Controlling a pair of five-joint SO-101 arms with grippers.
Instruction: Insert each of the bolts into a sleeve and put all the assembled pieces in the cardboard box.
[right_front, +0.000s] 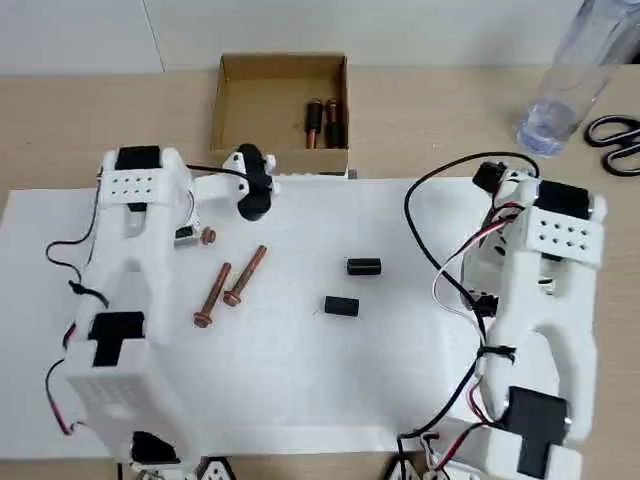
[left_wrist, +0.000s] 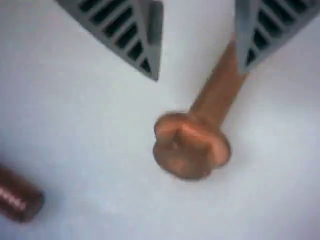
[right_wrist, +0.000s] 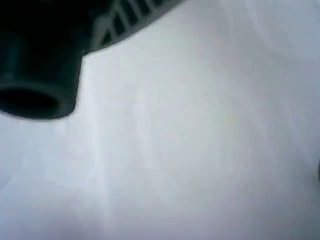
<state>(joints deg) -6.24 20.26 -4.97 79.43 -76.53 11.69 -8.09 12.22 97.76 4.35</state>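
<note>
Hiding beneath its own white arm in the high view, the right gripper (right_wrist: 75, 35) shows up close in its wrist view, clamped on a black sleeve (right_wrist: 37, 75) lifted off the white sheet (right_front: 300, 380); one ribbed finger (right_wrist: 130, 17) is visible and the other is cut off. The left gripper (left_wrist: 197, 70) has its fingers apart, straddling the shank of a copper bolt (left_wrist: 190, 145) lying on the sheet, one fingertip covering part of the shank. A second bolt's threaded end (left_wrist: 17, 196) is cut off at the frame edge. The cardboard box (right_front: 228, 105) holds two assembled pieces (right_front: 313, 123) side by side. Two loose bolts (right_front: 245, 276) and two loose sleeves (right_front: 363, 266) lie mid-sheet.
</note>
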